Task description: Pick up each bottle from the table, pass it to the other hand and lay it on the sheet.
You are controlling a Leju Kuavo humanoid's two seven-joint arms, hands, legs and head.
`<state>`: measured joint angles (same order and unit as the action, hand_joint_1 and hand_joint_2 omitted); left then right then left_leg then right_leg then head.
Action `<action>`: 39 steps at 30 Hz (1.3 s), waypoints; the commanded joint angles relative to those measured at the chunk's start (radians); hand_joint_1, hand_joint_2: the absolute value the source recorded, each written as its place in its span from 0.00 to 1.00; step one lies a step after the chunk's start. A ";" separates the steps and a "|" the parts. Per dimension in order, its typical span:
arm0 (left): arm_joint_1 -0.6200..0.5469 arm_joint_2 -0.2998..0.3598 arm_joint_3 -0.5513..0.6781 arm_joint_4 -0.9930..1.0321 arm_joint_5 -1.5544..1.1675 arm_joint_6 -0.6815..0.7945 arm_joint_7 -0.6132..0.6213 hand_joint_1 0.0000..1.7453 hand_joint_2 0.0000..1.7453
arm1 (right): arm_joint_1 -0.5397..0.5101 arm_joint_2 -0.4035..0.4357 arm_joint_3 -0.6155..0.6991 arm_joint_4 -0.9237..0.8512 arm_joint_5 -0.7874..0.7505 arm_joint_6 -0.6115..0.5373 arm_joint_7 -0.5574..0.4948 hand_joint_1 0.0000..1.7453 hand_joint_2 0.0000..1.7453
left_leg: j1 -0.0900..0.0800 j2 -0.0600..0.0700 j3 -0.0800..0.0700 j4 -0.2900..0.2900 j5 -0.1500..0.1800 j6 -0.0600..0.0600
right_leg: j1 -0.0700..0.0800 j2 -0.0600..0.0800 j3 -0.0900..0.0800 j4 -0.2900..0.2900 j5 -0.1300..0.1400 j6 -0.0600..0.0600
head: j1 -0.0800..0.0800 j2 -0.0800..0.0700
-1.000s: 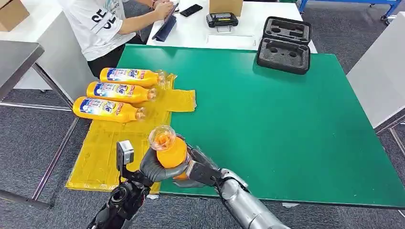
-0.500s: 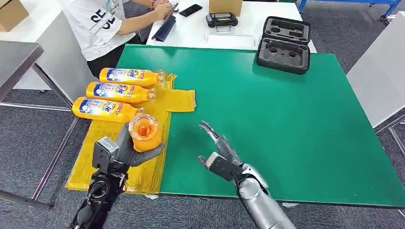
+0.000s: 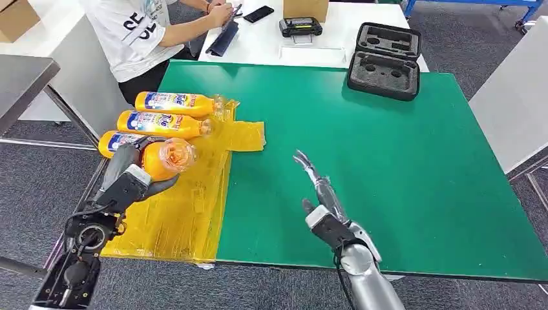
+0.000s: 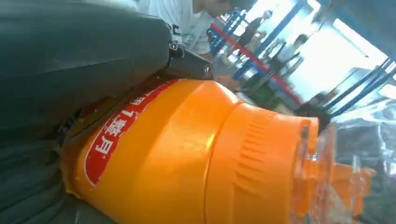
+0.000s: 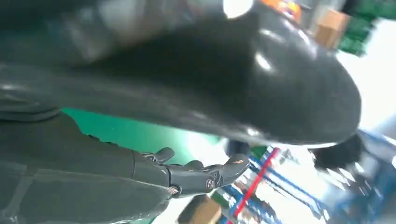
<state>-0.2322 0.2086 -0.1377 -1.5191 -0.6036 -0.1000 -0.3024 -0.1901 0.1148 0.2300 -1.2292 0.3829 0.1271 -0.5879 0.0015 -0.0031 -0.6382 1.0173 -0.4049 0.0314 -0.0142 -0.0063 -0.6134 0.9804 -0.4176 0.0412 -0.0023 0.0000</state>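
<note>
**Workshop floor around a green-topped table**

I see grey carpet covering the floor on every side. A green table top fills the middle of the frame. Behind it, at the top, stands a white table with a black foam-lined case overlapping its edge, a small black device, a phone and a cardboard box. A person in a white shirt sits at the upper left. A dark grey table sits at the left edge, with another cardboard box in the corner. Light is even and bright.
</note>
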 commanded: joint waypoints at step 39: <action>-0.309 0.170 -0.461 0.637 -0.204 -0.173 0.053 1.00 1.00 | 0.021 0.008 -0.142 -0.005 -0.135 0.031 -0.045 0.00 1.00 | 0.001 0.002 0.003 -0.001 -0.001 -0.002 | 0.001 0.002 0.003 -0.001 -0.001 -0.001 | 0.000 0.000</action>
<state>-0.4623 0.4291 -0.5284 -1.0418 -0.8091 -0.2747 -0.2499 -0.1613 0.1362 0.0717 -1.3218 0.2491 0.1633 -0.6226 0.0020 0.0001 -0.6380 1.0173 -0.4055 0.0299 -0.0138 -0.0034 -0.6142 0.9805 -0.4175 0.0409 -0.0023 0.0000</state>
